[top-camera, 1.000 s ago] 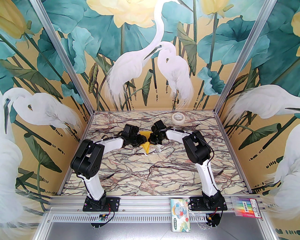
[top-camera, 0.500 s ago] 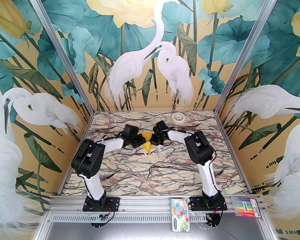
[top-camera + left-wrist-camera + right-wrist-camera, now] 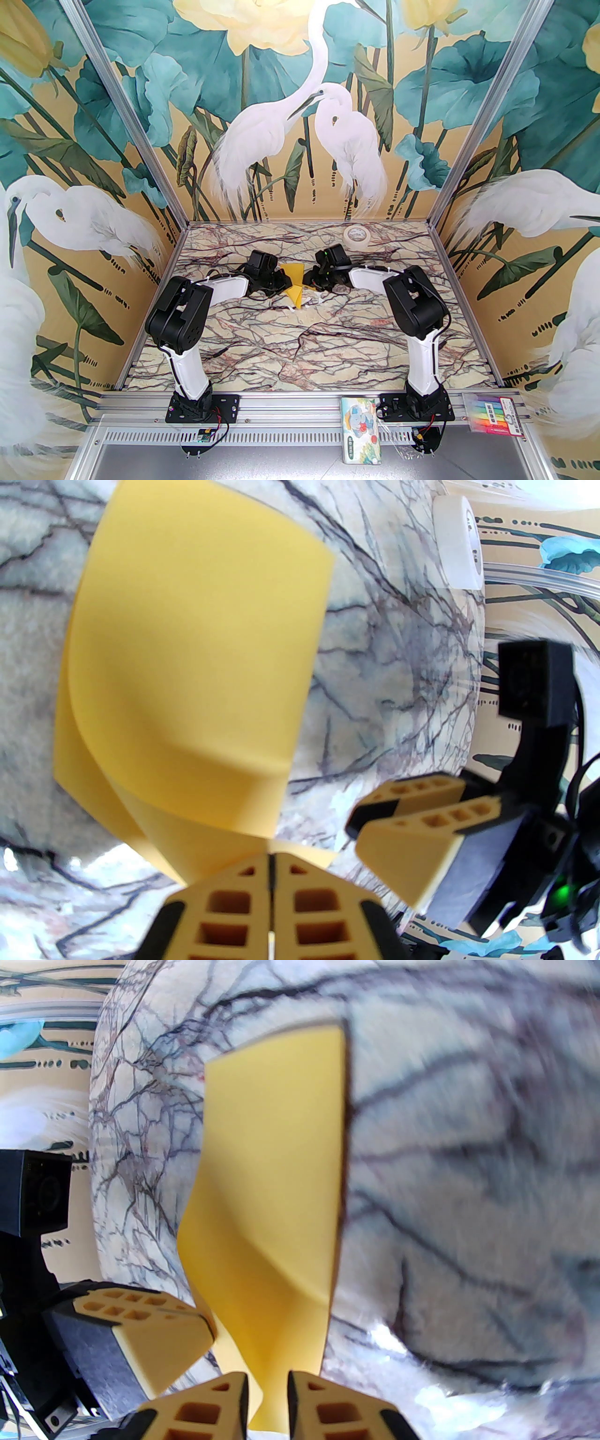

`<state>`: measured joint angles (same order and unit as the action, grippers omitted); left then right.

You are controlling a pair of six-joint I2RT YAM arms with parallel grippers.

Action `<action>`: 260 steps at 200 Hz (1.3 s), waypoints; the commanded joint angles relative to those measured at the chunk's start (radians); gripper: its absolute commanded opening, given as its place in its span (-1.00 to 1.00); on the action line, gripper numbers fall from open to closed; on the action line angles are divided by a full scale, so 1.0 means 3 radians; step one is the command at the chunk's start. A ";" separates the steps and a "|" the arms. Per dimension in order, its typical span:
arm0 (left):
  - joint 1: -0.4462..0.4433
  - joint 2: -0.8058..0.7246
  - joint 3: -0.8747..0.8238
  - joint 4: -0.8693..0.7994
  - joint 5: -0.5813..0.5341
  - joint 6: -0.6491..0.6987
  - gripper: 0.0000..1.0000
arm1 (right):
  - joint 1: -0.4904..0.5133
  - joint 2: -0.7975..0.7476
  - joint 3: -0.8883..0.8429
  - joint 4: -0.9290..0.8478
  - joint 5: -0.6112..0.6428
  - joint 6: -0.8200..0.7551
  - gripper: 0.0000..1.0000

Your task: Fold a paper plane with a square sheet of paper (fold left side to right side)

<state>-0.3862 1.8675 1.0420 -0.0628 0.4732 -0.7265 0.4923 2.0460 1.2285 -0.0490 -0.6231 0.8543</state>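
Note:
The square sheet of paper (image 3: pixel 294 274) is bright yellow and stands bent over itself in a loose fold at the table's middle, not in a paper plane shape. My left gripper (image 3: pixel 284 281) is at its left side. In the left wrist view the left gripper (image 3: pixel 272 869) is shut on the paper (image 3: pixel 187 667) at its near edge. My right gripper (image 3: pixel 308 281) is just right of the sheet. In the right wrist view the right gripper (image 3: pixel 267 1396) has its jaws slightly apart, with the paper (image 3: pixel 276 1194) passing loosely through the gap.
A cream tape roll (image 3: pixel 356 236) lies at the back of the marble table (image 3: pixel 300 347), and the tape roll (image 3: pixel 457 541) is seen side-on from the left wrist. Small white patches of glare lie just in front of the sheet. A tissue pack (image 3: pixel 362 429) and a marker pack (image 3: pixel 492 415) sit on the front rail.
The left gripper has closed on the paper's edge. The right gripper's jaws have parted and the right arm has drawn back to the right, leaving the sheet bent over.

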 commanded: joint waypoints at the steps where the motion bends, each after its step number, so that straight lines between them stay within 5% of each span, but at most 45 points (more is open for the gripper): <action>1: -0.0004 0.0059 -0.0005 -0.0001 -0.0093 -0.0038 -0.87 | 0.0005 -0.0114 -0.0127 0.0446 -0.0069 0.0327 -0.57; 137: -0.0004 0.0078 0.0029 -0.0016 -0.0071 -0.0029 -0.88 | 0.0064 0.0021 -0.0129 0.0467 -0.0127 0.0402 -0.63; 191: -0.0004 0.0075 0.0026 -0.0017 -0.0061 -0.0031 -0.88 | 0.0080 0.0006 -0.0121 0.0406 -0.0083 0.0356 -0.76; 219: -0.0011 0.0071 0.0026 -0.0001 -0.0034 -0.0035 -0.88 | 0.0077 0.0037 -0.0039 0.0294 -0.0048 0.0269 -1.00; 260: -0.0010 -0.0043 -0.0001 -0.0039 -0.0032 -0.0022 -0.82 | 0.0063 0.0086 0.0148 0.0042 0.0014 0.0051 -1.00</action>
<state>-0.3862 1.8744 1.0424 -0.0628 0.4732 -0.7349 0.5110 2.0483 1.2243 0.0238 -0.6434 0.9295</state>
